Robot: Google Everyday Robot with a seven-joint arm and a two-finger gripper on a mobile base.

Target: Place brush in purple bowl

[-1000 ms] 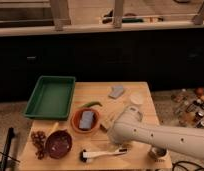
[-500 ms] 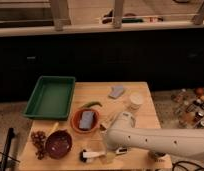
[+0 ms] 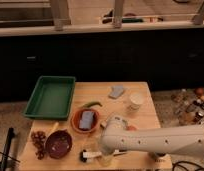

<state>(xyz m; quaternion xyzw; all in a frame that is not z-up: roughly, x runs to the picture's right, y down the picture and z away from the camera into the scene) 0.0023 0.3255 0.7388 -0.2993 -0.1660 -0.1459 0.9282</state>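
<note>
In the camera view, the white arm reaches in from the right across the worktop [image 3: 140,120]. Its tool [image 3: 99,154] sits low at the front edge, right over the brush [image 3: 88,155]. I cannot tell whether the tool is open, closed or already gripping, as the wrist covers it. The brush lies flat on the worktop, just beside the purple bowl [image 3: 59,144] and to its right, with its dark end pointing towards the bowl. Behind it stands the orange bowl [image 3: 86,120].

The brush lies close to the front edge, so a glancing contact could, I judge, knock it off the worktop or push it against the purple bowl. A grip taken too near one end could let the brush tip during the lift.

Compared with a second ago, the arm has come down and to the left, and it covers more of the handle. The brush's dark end has stayed put.
</note>
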